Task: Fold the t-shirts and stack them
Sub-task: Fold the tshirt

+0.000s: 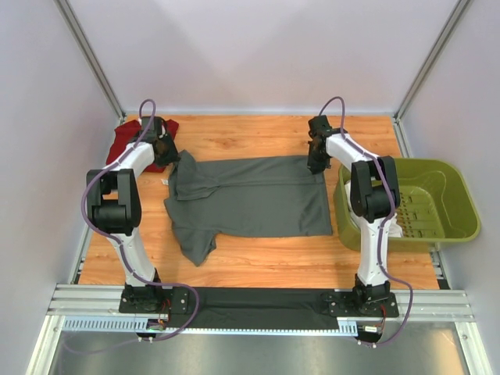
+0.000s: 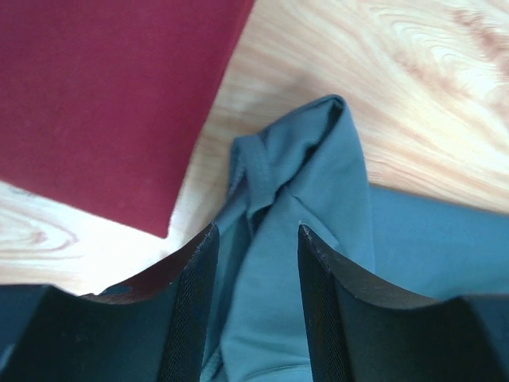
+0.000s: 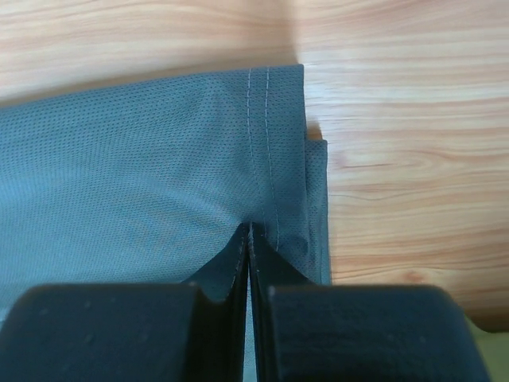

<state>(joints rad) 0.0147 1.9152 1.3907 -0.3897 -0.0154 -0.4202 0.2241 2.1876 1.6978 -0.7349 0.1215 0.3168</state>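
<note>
Wooden table, basket at right: right hand pinches grey t-shirt, left hand open.

No text, brand, number or sign readable in any view, small white label at neck of grey shirt, too small to read

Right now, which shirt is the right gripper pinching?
The grey shirt: the right gripper is shut on its hemmed corner. The red shirt lies at the far left corner of the table, away from that gripper.
</note>
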